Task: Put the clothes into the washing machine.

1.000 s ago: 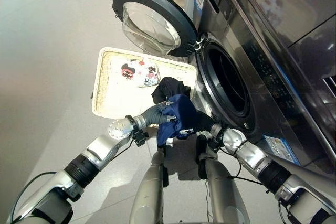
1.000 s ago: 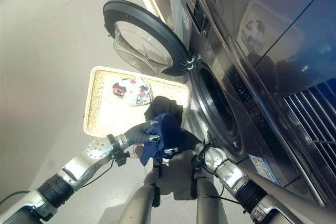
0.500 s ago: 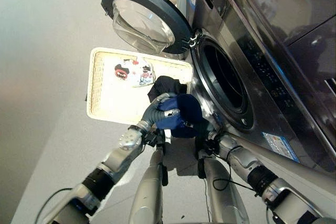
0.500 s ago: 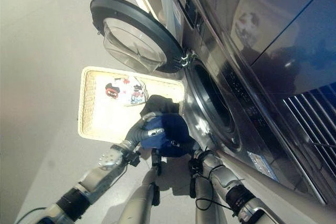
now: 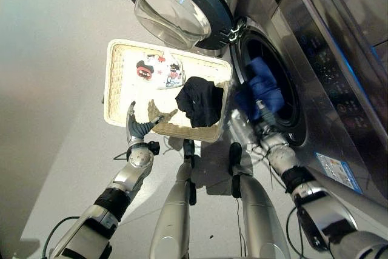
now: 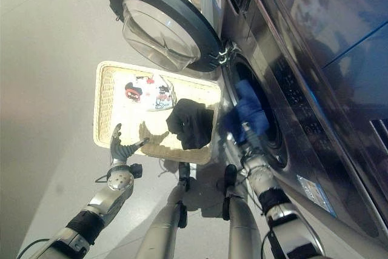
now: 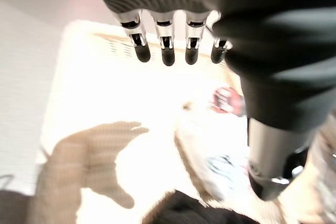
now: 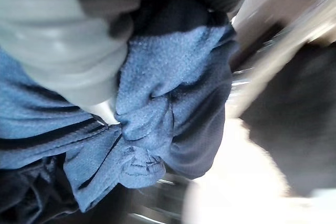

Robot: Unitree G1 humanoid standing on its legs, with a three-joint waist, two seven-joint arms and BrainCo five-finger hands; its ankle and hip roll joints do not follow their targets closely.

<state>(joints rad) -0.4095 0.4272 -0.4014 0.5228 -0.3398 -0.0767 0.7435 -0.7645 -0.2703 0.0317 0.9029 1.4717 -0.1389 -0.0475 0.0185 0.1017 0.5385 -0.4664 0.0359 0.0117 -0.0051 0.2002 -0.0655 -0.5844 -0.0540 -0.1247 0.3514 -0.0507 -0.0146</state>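
Observation:
A blue garment (image 5: 263, 91) hangs in the mouth of the washing machine's drum (image 5: 290, 108), partly over its lower rim. My right hand (image 5: 265, 129) reaches into that opening from below, and its fingers (image 8: 79, 51) are curled on the blue cloth (image 8: 173, 108). A black garment (image 5: 200, 101) lies in the cream wicker basket (image 5: 115, 92) on the side towards the machine. A white printed garment (image 5: 159, 72) lies at the basket's far end. My left hand (image 5: 137, 127) hovers over the basket's near edge with straight fingers (image 7: 164, 51), holding nothing.
The round washer door (image 5: 176, 5) stands swung open over the basket's far end. The machine's steel front (image 5: 327, 89) runs along the right. Pale floor (image 5: 54, 59) lies to the left of the basket.
My right hand has carried the blue garment from in front of the basket into the drum's mouth. My left hand has let go of it and drawn back left, open. The camera has shifted.

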